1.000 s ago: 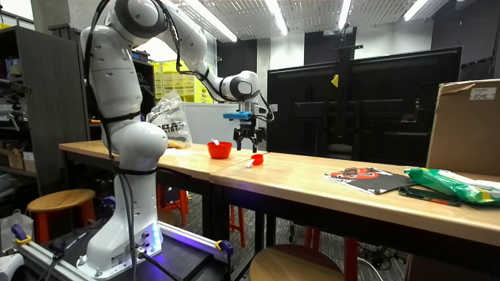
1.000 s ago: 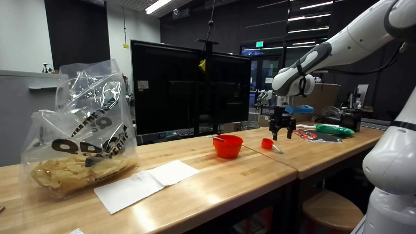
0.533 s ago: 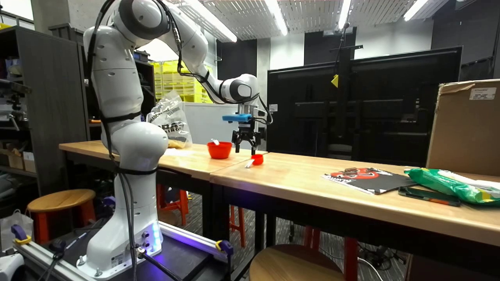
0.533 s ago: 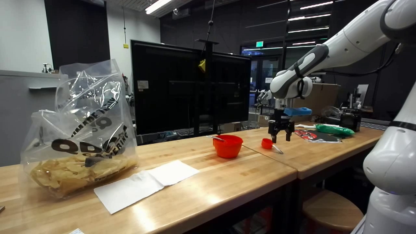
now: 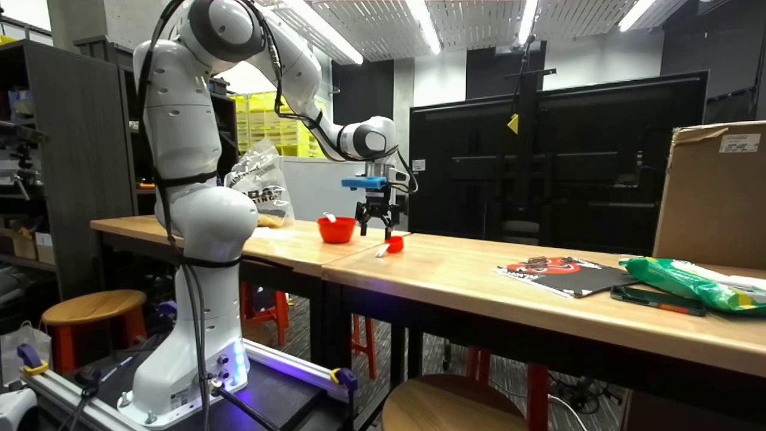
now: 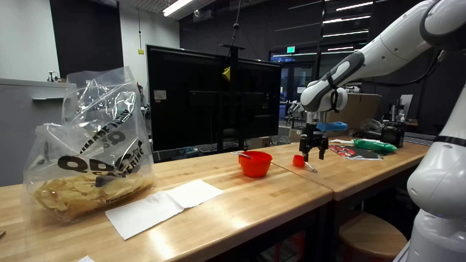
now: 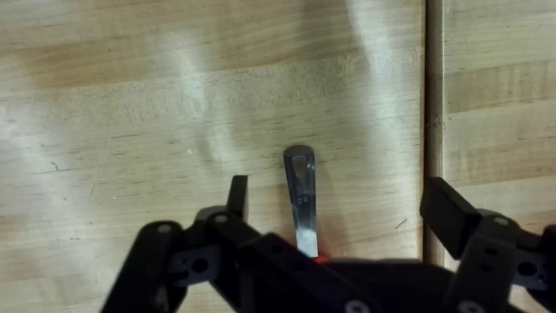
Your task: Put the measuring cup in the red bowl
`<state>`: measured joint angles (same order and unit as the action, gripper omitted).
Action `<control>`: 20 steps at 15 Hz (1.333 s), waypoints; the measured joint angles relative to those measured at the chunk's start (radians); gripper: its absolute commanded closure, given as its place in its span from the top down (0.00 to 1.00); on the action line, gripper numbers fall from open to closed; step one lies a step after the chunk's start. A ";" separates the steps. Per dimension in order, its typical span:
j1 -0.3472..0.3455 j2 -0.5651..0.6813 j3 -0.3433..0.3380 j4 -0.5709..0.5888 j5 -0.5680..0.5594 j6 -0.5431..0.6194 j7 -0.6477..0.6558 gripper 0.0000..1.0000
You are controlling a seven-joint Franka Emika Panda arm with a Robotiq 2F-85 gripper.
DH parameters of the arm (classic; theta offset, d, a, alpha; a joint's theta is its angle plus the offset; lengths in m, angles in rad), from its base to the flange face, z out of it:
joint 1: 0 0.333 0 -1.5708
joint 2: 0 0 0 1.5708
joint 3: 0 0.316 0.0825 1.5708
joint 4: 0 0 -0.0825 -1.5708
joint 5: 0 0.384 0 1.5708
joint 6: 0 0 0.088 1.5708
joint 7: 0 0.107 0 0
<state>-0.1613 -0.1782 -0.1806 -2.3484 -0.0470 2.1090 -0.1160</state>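
Observation:
The measuring cup, small and red with a metal handle, lies on the wooden table beside the seam in both exterior views. In the wrist view its handle shows between the fingers; only a sliver of red shows, the rest hidden by the gripper. The red bowl stands upright nearby in both exterior views, with a light handle sticking over its rim. My gripper is open and empty, pointing down just above the cup's handle, in both exterior views and the wrist view.
A clear bag of chips and white paper lie on the bowl's side. A black-and-red flat print, a green packet and a dark phone-like object lie on the other side. Large black screens stand behind.
My gripper has moved down a little and slightly sideways, closer to the measuring cup. The fingers stay open. The cup and the red bowl have not moved.

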 measured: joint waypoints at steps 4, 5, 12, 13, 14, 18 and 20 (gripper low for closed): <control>0.003 -0.007 0.004 0.002 0.004 -0.006 0.001 1.00; 0.004 -0.010 0.005 0.002 0.005 -0.008 0.002 1.00; 0.006 -0.014 0.006 0.001 0.006 -0.011 0.002 1.00; 0.006 -0.014 0.006 0.002 0.006 -0.011 0.002 1.00; 0.006 -0.014 0.006 0.001 0.006 -0.011 0.002 1.00; 0.006 -0.013 0.006 0.002 0.006 -0.011 0.002 1.00; 0.007 -0.009 0.006 0.001 0.005 -0.011 -0.007 1.00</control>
<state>-0.1540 -0.1872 -0.1743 -2.3475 -0.0416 2.0982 -0.1228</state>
